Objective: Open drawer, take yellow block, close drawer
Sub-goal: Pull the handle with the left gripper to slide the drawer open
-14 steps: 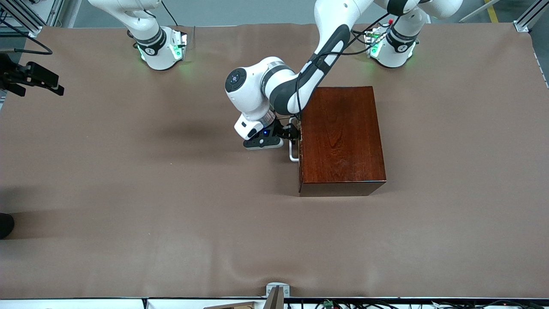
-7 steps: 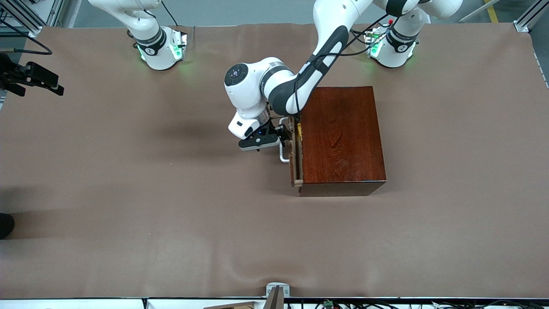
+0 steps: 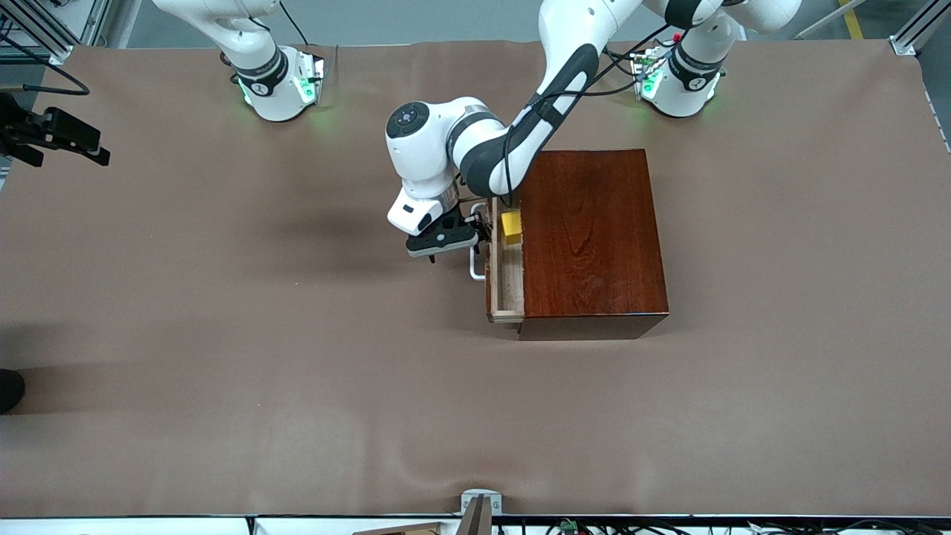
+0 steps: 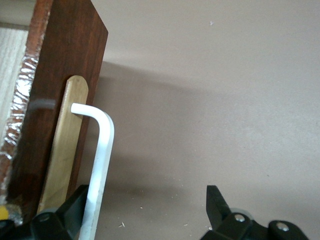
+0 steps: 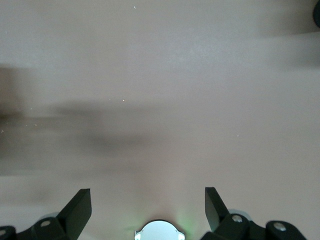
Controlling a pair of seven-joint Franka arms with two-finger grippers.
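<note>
Item 1, drawer (image 3: 508, 286): centre of the frame, pulled partway out of the dark red box (image 3: 591, 238), toward the right arm's end of the brown table (image 3: 223, 334).

Item 2, yellow block (image 3: 511, 225): in the drawer, at the end farther from the front camera, touching the box's edge.

Item 3, my left gripper (image 4: 145, 192): in front of the drawer, fingers spread wide, the white handle (image 4: 100, 160) between them, against one finger (image 4: 75, 205).

Item 4, my right gripper (image 5: 147, 195): waiting above bare table, fingers wide apart, holding nothing.
</note>
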